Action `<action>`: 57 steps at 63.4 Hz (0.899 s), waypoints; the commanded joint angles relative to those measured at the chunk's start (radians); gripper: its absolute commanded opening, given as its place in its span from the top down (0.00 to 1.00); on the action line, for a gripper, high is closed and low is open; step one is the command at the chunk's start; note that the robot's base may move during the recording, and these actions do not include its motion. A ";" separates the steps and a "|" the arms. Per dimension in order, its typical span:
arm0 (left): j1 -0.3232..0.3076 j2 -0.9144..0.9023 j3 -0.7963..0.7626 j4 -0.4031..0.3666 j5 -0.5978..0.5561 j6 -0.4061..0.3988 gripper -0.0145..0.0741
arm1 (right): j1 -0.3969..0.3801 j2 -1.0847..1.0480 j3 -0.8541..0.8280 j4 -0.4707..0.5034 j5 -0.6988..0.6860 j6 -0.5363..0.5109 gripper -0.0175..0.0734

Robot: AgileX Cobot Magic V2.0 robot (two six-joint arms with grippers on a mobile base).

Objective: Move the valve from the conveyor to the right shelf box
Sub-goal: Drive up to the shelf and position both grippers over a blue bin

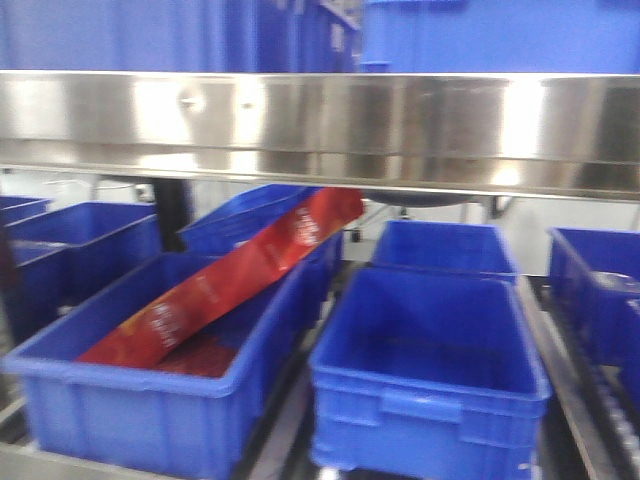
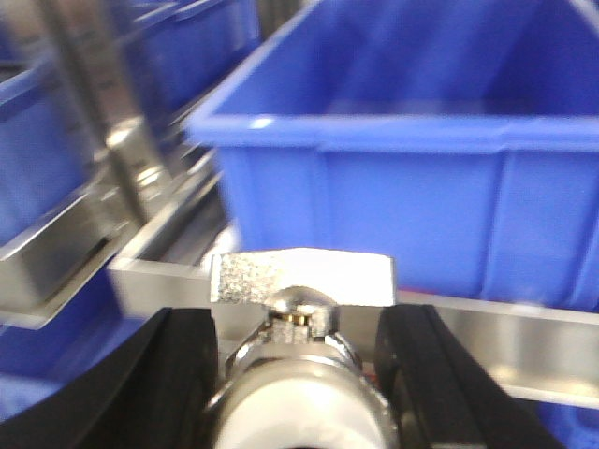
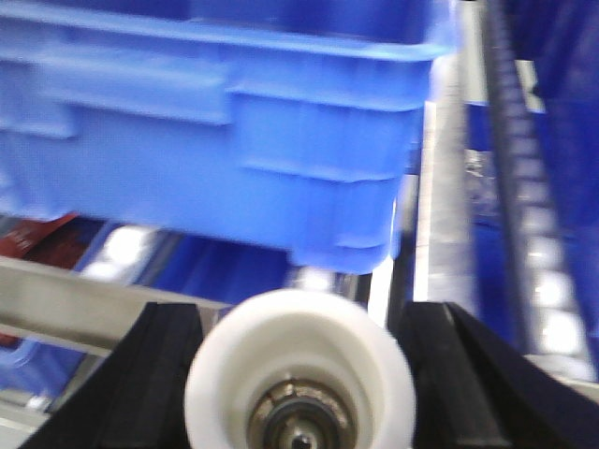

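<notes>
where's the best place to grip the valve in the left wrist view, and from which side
On the round body of the valve, below its flat handle, with a finger from each side, as the left pincer has it now. The body looks thick and rigid; the handle spreads wide on top and would likely swivel.

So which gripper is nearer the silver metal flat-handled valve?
Left: the left gripper is closed around that valve; the right gripper is elsewhere, holding a white-capped part.
</notes>
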 commanded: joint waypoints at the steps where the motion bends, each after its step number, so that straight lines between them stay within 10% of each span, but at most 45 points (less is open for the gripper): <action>1: -0.002 -0.010 -0.007 -0.009 -0.044 -0.003 0.96 | 0.002 -0.011 -0.010 -0.009 -0.069 -0.003 0.99; 57: -0.002 -0.010 -0.007 -0.009 -0.044 -0.003 0.96 | 0.002 -0.011 -0.010 -0.009 -0.069 -0.003 0.99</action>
